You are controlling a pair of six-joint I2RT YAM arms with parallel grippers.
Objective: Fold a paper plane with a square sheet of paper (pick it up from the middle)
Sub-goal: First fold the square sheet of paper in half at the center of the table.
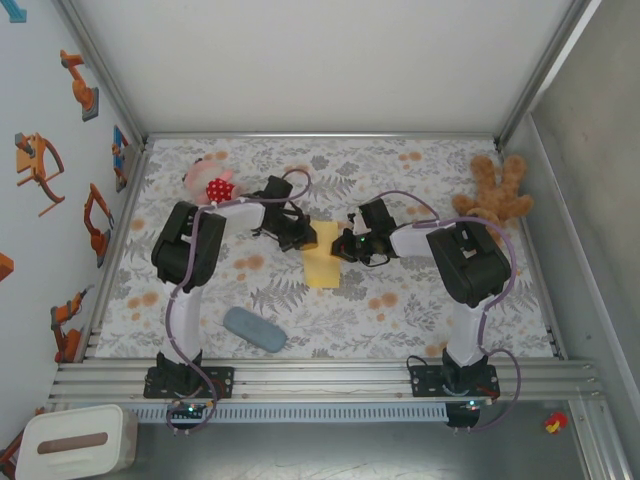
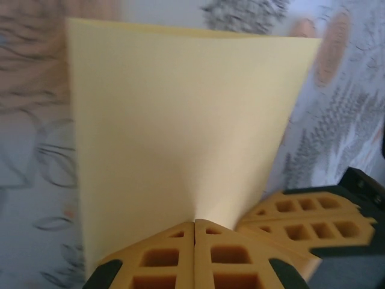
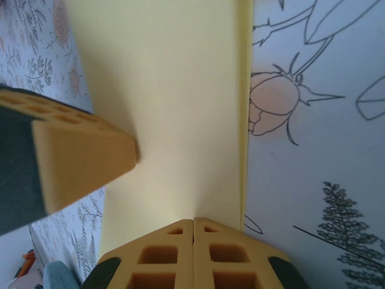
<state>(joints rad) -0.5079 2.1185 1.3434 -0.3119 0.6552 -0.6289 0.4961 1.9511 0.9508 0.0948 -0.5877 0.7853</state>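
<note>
The square sheet of paper [image 1: 322,268] lies on the flowered table cover as a yellow oblong, folded over, with its doubled edge along the right in the right wrist view. My left gripper [image 1: 303,240] is shut, and its tips [image 2: 194,221] rest on the sheet [image 2: 180,120] near its far left part. From the other side my right gripper [image 1: 347,247] is also shut, with its tips [image 3: 193,220] on the sheet [image 3: 180,90] close to the doubled edge. I see no paper between either pair of fingers. The two grippers almost touch over the sheet.
A brown teddy bear [image 1: 492,195] sits at the back right. A pink soft toy with a red patch [image 1: 212,183] is at the back left. A grey-blue oblong pad [image 1: 254,329] lies near the front left. A white box [image 1: 75,443] stands outside the frame.
</note>
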